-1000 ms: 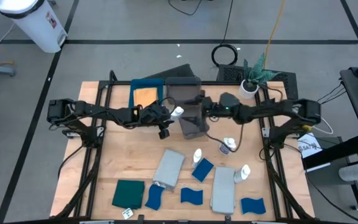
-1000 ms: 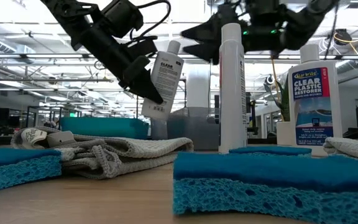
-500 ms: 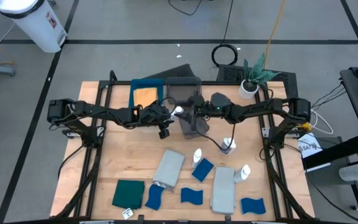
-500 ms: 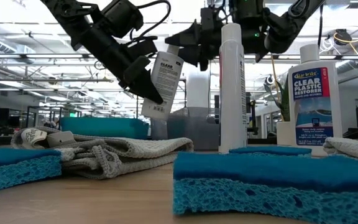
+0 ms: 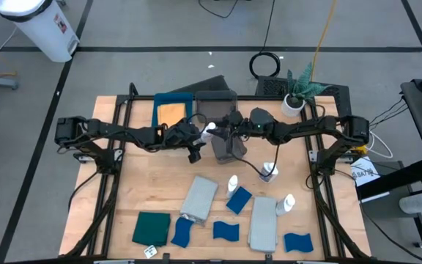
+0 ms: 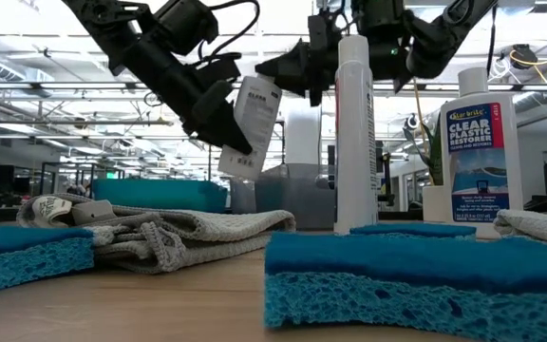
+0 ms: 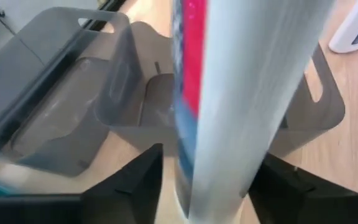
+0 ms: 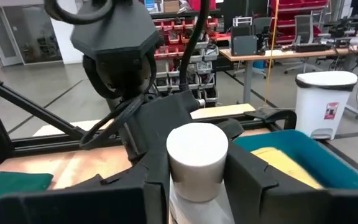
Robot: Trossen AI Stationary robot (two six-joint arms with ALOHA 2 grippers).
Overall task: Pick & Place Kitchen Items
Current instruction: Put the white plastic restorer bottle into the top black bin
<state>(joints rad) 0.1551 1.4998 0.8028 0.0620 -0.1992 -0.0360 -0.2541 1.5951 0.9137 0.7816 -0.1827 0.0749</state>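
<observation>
overhead looking down, low table-level, wrists close on bottle [image 5: 209, 132]

Pale wood counter [image 5: 145, 194], grain visible, matt finish. The blue sponges [image 6: 416, 275] look coarse and porous, rough along the cut edge. Beside them, the light grey cloth [image 6: 160, 233] is a soft, ribbed knit, crumpled. The white bottle [image 6: 480, 152] near the sponges is smooth, glossy plastic with a printed label. The grey bins [image 7: 73, 106] are semi-translucent plastic, smooth and slightly satin. Both the left tool [image 6: 218, 128] and right tool [image 8: 194, 180] are dark, matt plastic, hard-edged.
</observation>
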